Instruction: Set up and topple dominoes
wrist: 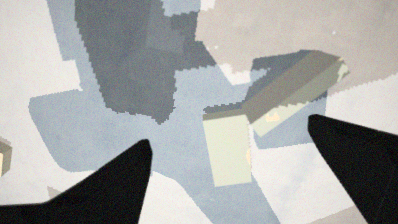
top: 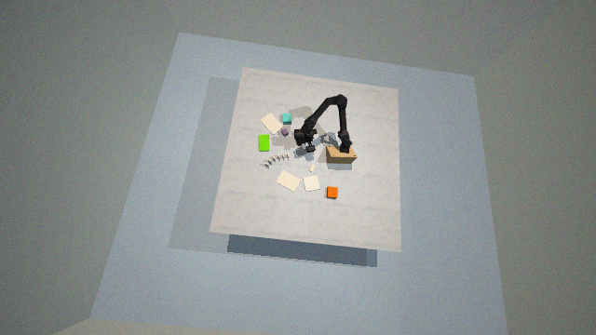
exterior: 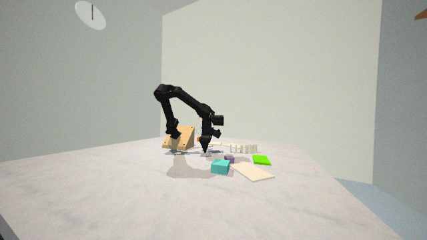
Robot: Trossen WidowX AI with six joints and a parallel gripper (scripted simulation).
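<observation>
Several cream dominoes stand in a curved row. My gripper is open and empty, low over the table, right of the row in the top view. In the wrist view a pale domino lies between the fingertips, and a second domino lies slanted, close against its upper right corner. The arm hides these two in the top view. Another loose domino lies nearer the front, between the row and the arm base.
A teal block, purple block, cream board and green slab lie around the row's back side. Two pale boards and an orange block lie in front.
</observation>
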